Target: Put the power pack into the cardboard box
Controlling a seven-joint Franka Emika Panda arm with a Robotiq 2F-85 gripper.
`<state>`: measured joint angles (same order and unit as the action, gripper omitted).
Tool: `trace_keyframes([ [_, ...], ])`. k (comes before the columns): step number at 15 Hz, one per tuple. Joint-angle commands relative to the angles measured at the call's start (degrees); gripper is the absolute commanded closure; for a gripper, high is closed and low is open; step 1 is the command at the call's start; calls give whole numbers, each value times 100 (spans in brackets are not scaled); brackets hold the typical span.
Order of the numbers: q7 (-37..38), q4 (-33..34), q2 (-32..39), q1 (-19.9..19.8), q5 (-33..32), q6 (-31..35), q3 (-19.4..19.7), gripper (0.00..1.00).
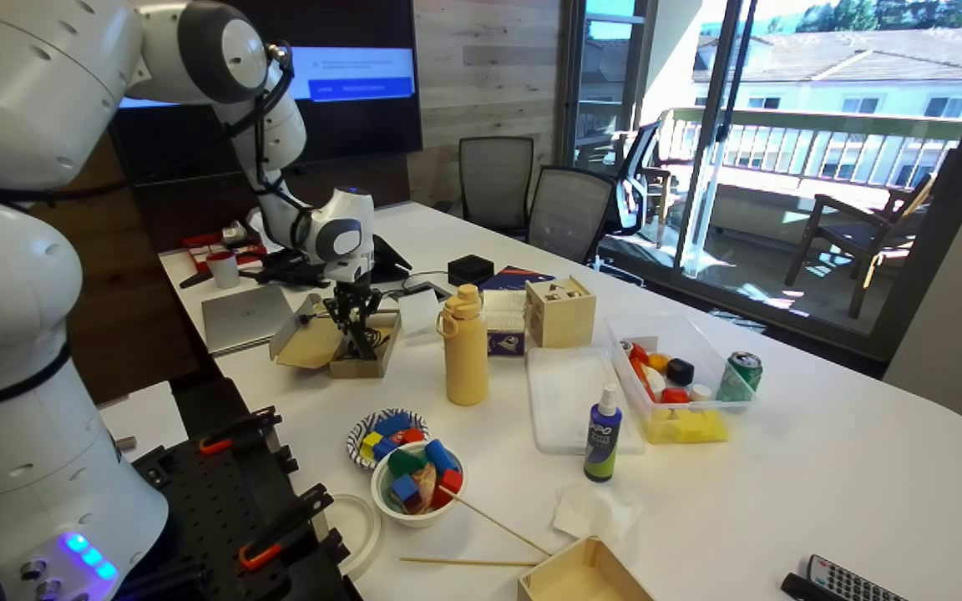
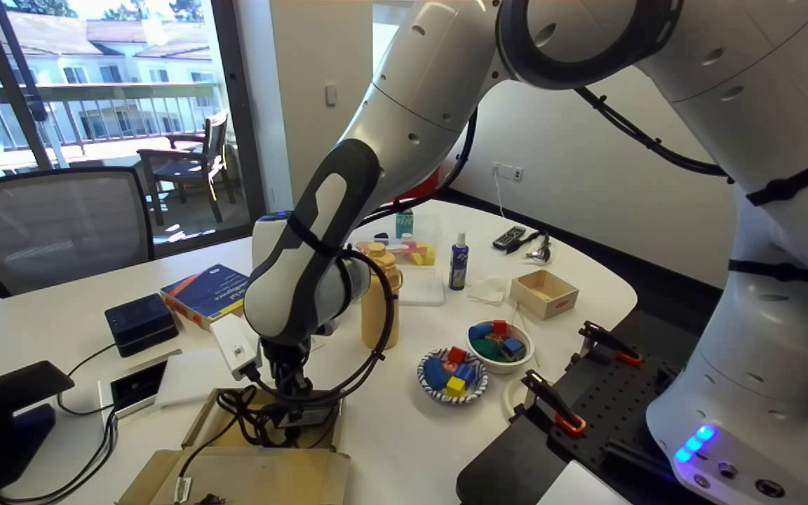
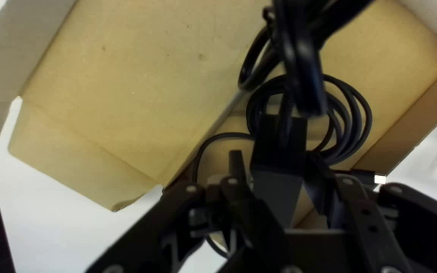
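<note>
currently, the power pack (image 3: 277, 185) sits between the jaws of the tool (image 3: 274, 163).

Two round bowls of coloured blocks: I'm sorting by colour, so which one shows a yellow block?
The blue-and-white patterned bowl: a yellow block lies in it. The plain white bowl beside it shows blue, green and red, but no yellow.

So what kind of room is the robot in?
Probably an office meeting room. There's a big white table, mesh-backed chairs beside it, and a large screen lit up behind the robot arm in an exterior view.
</note>
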<state>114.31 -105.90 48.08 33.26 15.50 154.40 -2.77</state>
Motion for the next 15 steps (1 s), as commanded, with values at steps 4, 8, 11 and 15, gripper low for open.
trace_keyframes([
  [4,498,164,-146,72,-480,-541,116,2],
  [8,447,174,-495,141,-863,-612,158,0],
  [11,209,98,-962,112,-1195,-664,68,0],
  [15,-692,90,-1636,-191,-1346,-1180,-384,0],
])
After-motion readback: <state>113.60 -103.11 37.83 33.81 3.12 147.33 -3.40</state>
